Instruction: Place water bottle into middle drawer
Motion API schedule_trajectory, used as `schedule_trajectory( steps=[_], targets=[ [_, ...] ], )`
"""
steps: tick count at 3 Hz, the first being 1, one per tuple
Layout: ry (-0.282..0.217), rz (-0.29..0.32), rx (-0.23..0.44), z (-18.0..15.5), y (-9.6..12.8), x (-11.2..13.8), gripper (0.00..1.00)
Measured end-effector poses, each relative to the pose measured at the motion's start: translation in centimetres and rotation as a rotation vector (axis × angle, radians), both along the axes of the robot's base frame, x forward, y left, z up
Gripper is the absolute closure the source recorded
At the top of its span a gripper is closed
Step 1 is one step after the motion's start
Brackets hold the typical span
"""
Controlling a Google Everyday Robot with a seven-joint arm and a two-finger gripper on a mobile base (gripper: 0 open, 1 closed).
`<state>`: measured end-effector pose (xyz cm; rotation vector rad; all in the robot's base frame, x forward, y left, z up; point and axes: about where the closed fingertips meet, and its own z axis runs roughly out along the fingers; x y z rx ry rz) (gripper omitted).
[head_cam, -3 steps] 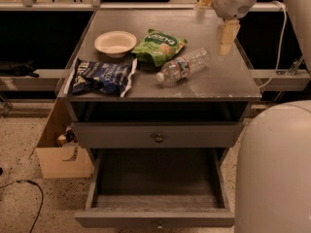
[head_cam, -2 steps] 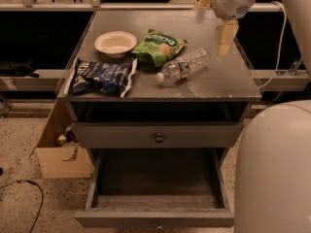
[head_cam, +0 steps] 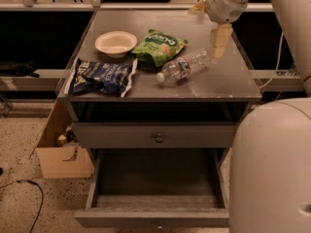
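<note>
Desk [head_cam: 233, 79], left to right: blue chip bag [head_cam: 102, 76], white bowl [head_cam: 115, 42], green snack bag [head_cam: 159, 46]. The water bottle [head_cam: 184, 66] lies on its side just right of the green bag, cap pointing near-left. Your gripper [head_cam: 209, 23] hovers over the far right corner, beyond the bottle, fingers [head_cam: 221, 39] spread and holding nothing. Below, the middle drawer [head_cam: 155, 178] stands pulled out.

one water bottle [head_cam: 183, 67] near one gripper [head_cam: 210, 23], one bowl [head_cam: 115, 43], two bags [head_cam: 102, 75], seemingly two drawers [head_cam: 155, 181].
</note>
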<state>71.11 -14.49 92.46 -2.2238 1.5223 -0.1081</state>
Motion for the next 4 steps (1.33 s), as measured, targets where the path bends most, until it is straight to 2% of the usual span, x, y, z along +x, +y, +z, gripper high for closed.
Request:
schedule_trajectory(
  steps=[1, 3, 4],
  targets=[
    [0.002, 0.001, -0.001, -0.1, 0.0, 0.0, 0.0],
    [0.103, -0.006, -0.03, -4.4, 1.1, 0.5, 0.0],
    [0.133, -0.008, -0.036, -5.8, 1.6, 0.8, 0.0]
  ],
)
